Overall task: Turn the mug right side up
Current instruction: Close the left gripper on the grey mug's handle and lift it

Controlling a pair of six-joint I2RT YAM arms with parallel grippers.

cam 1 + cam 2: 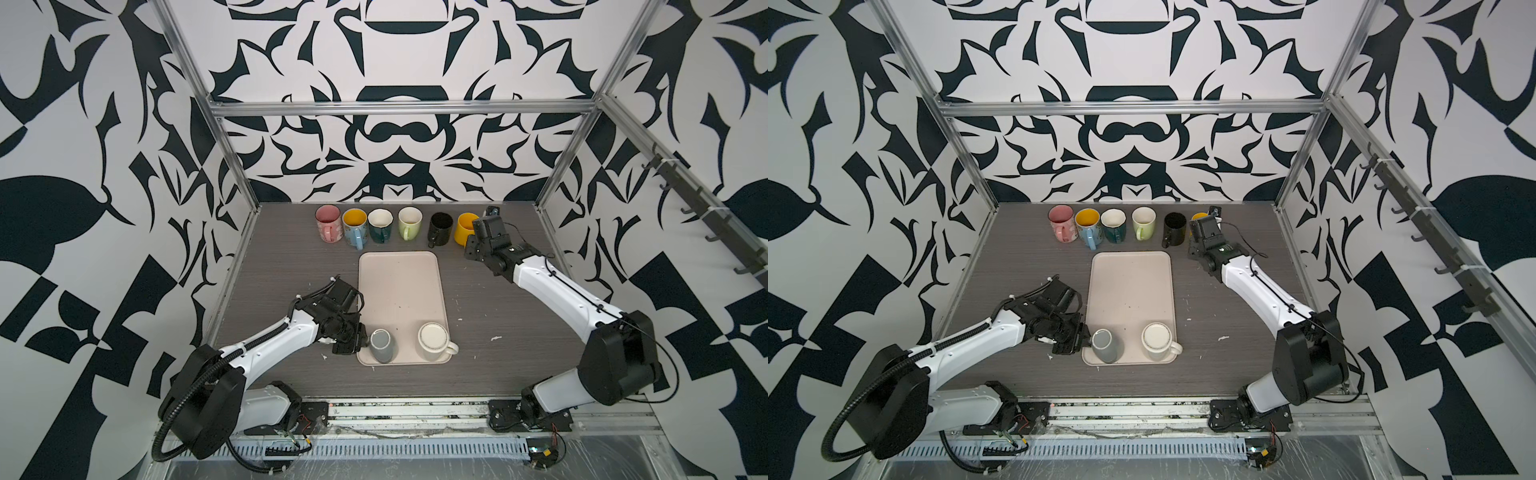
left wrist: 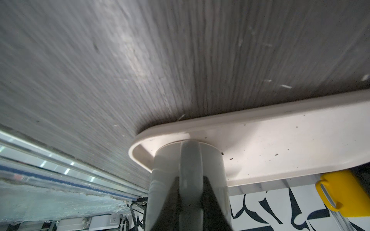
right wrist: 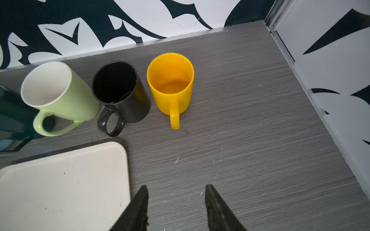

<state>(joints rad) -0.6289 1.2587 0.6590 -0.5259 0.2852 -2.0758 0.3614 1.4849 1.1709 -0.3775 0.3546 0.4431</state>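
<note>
I counted eight mugs, one tray [image 1: 399,286] and two claws. In a top view, six mugs [image 1: 410,222] stood upright in a row across the bench [image 1: 286,266], above the tray. At the tray's lower end sat a white mug [image 1: 434,343] and, to its left, the plain grey mug [image 1: 381,345], both base up. My left claw [image 2: 190,178] pinched the grey mug's handle; my right claw [image 3: 176,189] gaped, empty.

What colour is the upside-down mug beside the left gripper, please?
The mug is plain grey; it shows best in a top view, standing on the tray.
</note>
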